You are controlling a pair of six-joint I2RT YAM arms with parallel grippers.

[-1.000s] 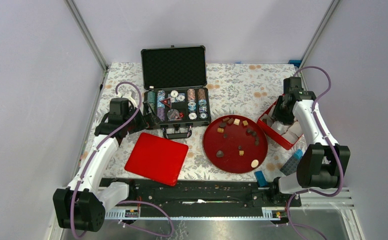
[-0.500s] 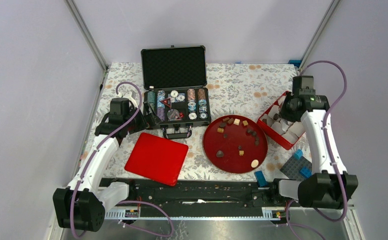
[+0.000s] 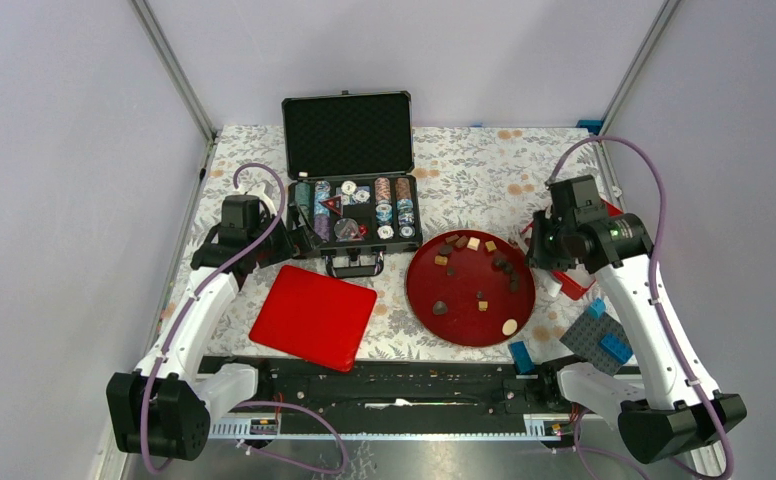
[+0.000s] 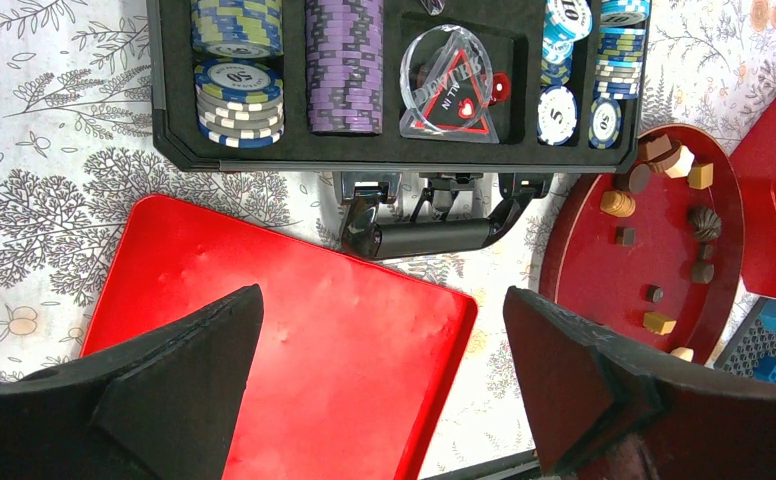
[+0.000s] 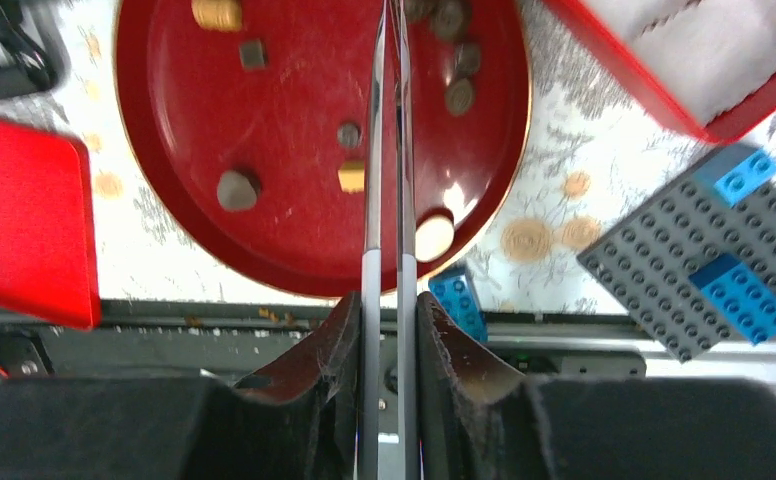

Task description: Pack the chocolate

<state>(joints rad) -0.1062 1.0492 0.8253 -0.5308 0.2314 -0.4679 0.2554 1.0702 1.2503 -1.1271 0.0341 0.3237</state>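
Item: right gripper (image 5: 388,300), narrowed on tweezers (image 5: 369,150), blades nearly touching. We note it now hangs over the round plate (image 3: 411,290), no longer at the red box (image 5: 659,85). Chocolate (image 3: 441,308) lies scattered on that plate; we judge another pickup comes next. Left gripper (image 4: 381,300): wide, empty.

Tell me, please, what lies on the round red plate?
Small chocolate pieces, dark brown, tan and cream, lie scattered on the plate. In the wrist view, tweezers in the right gripper hide a narrow strip of it.
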